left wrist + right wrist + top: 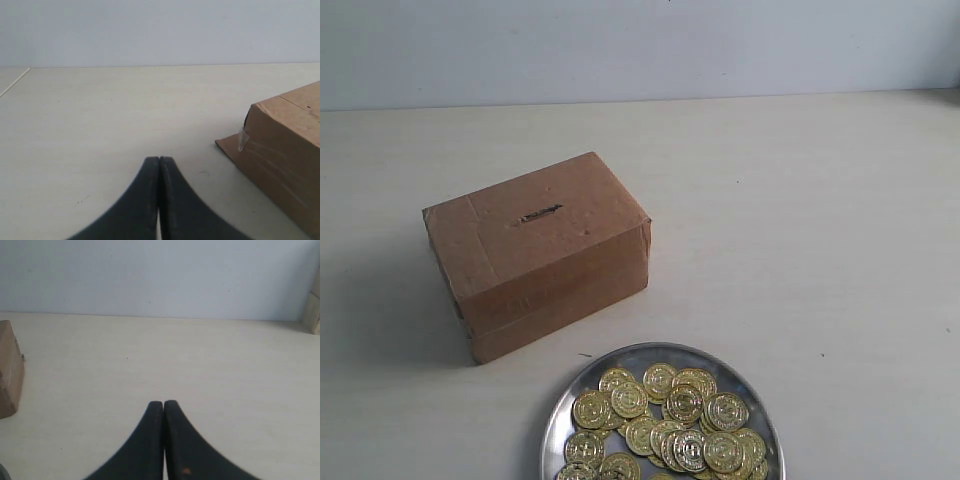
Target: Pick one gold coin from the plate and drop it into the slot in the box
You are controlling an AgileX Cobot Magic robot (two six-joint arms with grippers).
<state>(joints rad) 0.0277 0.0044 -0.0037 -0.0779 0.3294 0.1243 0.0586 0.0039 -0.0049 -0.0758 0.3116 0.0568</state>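
The left pincer (pixel 159 161) is shut tight, its two dark jaws pressed together with nothing between them. The right pincer (pixel 163 404) is pinched shut in the same way and is also empty. Both hang well above bare desk (pixel 820 250), and neither shows in the exterior view.

The box (pixel 535 255) stands just off the left pincer, close to it and askew to the desk's edges. The right wrist view catches only one end of the box, farther off. The slot (pixel 537 214) is cut in its top face, with its long axis along the box's longer side.

The plate (pixel 645 354) sits at the desk's near edge, near the box's right end but apart from it, with the gold coins (pixel 665 425) heaped and overlapping on it. As I judge it, the right arm is the better placed for the coins. Its jaws must part first, and a coin should be turned edge-on along the slot's line.
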